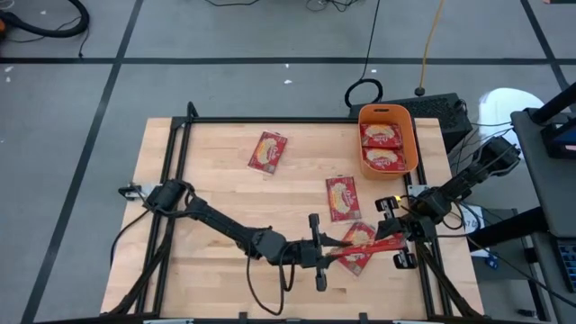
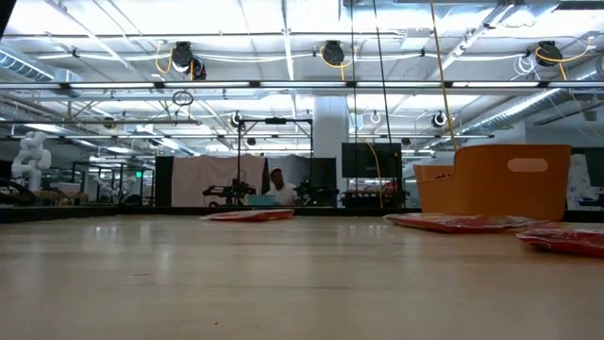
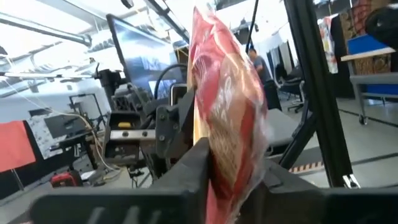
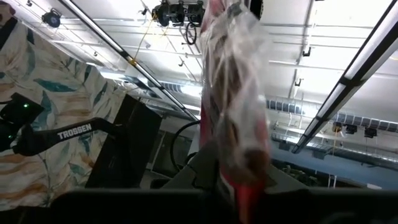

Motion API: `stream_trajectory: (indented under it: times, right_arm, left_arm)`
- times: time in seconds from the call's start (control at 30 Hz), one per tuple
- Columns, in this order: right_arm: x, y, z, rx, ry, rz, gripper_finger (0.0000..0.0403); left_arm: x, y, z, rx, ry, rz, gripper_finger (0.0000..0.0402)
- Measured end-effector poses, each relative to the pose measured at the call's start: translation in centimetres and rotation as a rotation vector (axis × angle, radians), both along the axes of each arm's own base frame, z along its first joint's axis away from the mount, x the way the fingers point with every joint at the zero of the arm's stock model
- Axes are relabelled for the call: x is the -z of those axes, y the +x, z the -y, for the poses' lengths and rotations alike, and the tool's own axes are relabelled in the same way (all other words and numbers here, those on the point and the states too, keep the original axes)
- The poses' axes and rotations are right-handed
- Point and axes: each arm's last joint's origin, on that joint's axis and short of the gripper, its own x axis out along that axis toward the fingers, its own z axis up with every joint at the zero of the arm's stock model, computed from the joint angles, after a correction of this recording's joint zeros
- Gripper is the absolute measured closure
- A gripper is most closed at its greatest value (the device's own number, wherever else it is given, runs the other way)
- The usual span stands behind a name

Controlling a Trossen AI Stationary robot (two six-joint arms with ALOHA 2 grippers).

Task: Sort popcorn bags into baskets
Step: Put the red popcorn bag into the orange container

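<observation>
One red popcorn bag [image 1: 367,244] hangs edge-up above the table's near right part, between my two grippers. My left gripper [image 1: 331,255] is shut on its left end and my right gripper [image 1: 397,237] on its right end. The same bag [image 3: 227,106] fills the left wrist view and shows in the right wrist view [image 4: 233,93]. Under it another bag [image 1: 356,262] lies flat on the table, and two more [image 1: 267,150] [image 1: 343,197] lie flat farther back. The orange basket [image 1: 409,135] at the far right holds two bags [image 1: 382,136]. My left gripper pinches the held bag's end [image 3: 225,177] between its two fingers [image 3: 194,171], one on each flat face. The fingers come from the table's left, about level. The bag stands on edge, clear of the table. My right gripper pinches the bag's opposite end [image 4: 244,163] between its two fingers, which come from the table's right and slant upward. The crinkled wrapper stands out beyond the fingers, off the table.
Black frame rails [image 1: 171,171] run along the table's left and right sides. The table's near left [image 1: 207,270] is bare wood. A person [image 2: 278,186] sits in the room beyond the far edge.
</observation>
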Motion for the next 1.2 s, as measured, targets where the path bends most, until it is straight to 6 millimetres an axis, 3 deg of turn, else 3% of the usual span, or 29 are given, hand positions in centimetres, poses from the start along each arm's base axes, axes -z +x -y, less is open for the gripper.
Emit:
stream_trajectory:
  times: [0.13,0.3,0.43,0.6,0.87,1.07,1.2]
  right_arm:
    - [0.0,0.0,0.0,0.018,0.006,-0.011,0.0383]
    - [0.3,0.3,0.3,0.106,0.068,-0.083,0.0371]
    - [0.7,0.6,0.4,0.206,0.104,-0.162,0.0329]
    - [1.1,0.8,0.7,0.338,0.148,-0.23,0.0263]
    - [1.8,1.1,1.0,0.514,0.15,-0.334,0.0198]
    - [3.5,1.1,1.2,0.84,0.089,-0.508,0.0182]
    - [3.2,1.3,0.6,0.907,0.052,-0.549,0.0182]
  left_arm:
    - [0.2,0.1,-0.1,-0.003,-0.001,-0.024,0.0382]
    - [0.7,-0.1,0.0,-0.147,0.025,-0.091,0.0373]
    - [1.3,-0.6,0.6,-0.365,0.115,-0.179,0.0352]
    - [1.2,-1.5,1.3,-0.555,0.176,-0.258,0.0367]
    - [0.0,-3.1,2.0,-0.604,0.207,-0.361,0.0371]
    - [-0.6,-4.8,1.9,-0.619,0.232,-0.469,0.0369]
    - [0.0,-5.7,0.4,-0.675,0.22,-0.579,0.0381]
